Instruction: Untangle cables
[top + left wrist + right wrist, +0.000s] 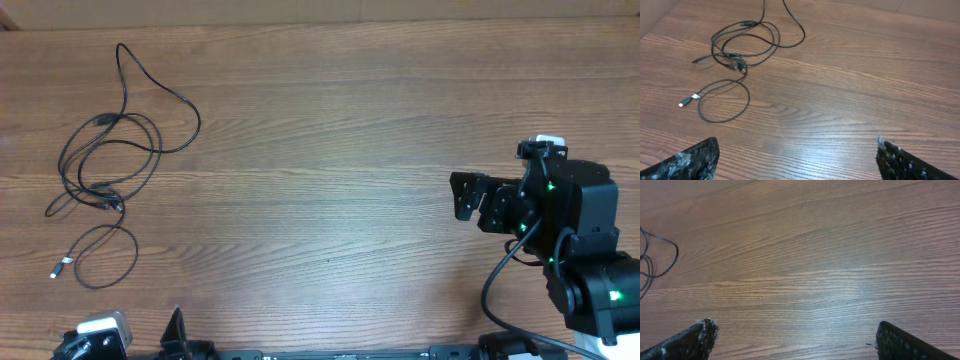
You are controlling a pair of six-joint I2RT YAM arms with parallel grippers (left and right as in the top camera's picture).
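The cables (108, 197) are thin black cords lying in overlapping loops at the far left of the wooden table (330, 150). One end carries a silvery plug (57, 270) that points toward the front edge. In the left wrist view the tangle (735, 62) lies ahead and to the left, with the silvery plug (685, 103) nearest. My left gripper (797, 150) is open over bare wood, well short of the cords. My right gripper (462, 197) hovers open at the right side, far from them; only one cable loop (665, 242) shows at the left edge of its view.
The right arm's body (580, 240) with its thick black wire fills the right front corner. The left arm's gripper shows at the front left edge. Bare wood lies between the tangle and the right gripper.
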